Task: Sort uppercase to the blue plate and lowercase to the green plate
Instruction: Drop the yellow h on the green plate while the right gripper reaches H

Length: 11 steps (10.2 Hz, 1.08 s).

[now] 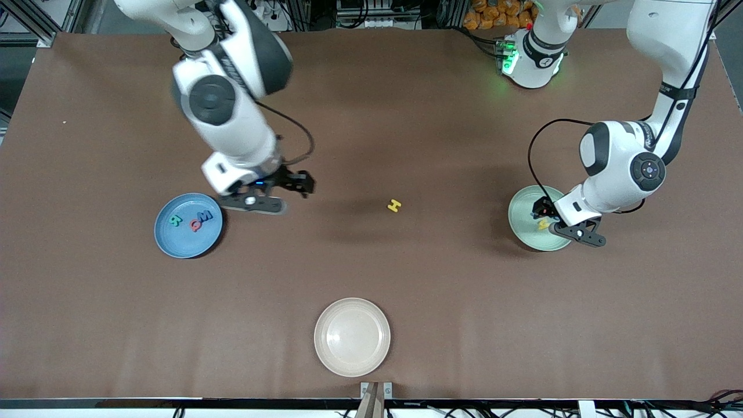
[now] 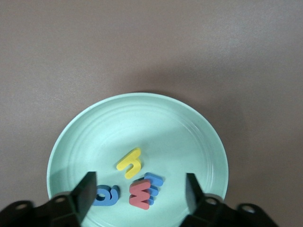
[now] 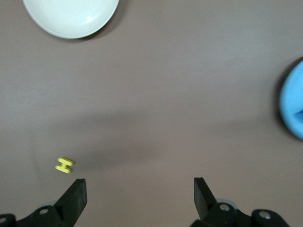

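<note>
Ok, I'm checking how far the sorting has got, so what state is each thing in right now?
Blue plate: holds green R, red Q, blue M.
Green plate: holds yellow h, red m partly on a blue letter, plus a rounded blue letter.
Yellow H: loose on the table, unsorted.
Cream plate: empty.
Left claw: open over the green plate.
Right claw: open, empty, beside the blue plate.
</note>
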Each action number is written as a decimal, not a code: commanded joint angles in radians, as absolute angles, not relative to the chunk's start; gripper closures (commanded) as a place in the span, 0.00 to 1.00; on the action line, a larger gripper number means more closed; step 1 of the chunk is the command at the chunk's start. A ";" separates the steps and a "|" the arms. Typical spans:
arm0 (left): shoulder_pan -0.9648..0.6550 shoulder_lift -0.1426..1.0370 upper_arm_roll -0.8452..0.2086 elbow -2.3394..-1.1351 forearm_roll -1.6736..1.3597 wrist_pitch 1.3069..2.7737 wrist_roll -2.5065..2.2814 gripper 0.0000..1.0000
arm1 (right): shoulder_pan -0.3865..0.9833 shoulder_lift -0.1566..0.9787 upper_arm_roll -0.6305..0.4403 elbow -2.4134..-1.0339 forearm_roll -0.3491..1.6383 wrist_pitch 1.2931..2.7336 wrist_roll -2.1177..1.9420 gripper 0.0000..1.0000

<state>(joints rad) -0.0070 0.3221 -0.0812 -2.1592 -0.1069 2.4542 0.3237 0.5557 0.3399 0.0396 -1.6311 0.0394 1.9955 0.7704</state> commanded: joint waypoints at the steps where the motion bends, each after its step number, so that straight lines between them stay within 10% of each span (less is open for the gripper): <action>1: 0.002 0.258 -0.089 -2.189 -0.137 2.462 0.324 0.00 | 0.622 0.461 0.075 -1.603 0.038 2.121 0.949 0.00; 11: 0.101 -0.040 -0.083 -2.025 -0.031 1.955 -0.081 0.00 | 0.831 0.915 0.061 -1.267 -0.021 2.276 1.340 0.13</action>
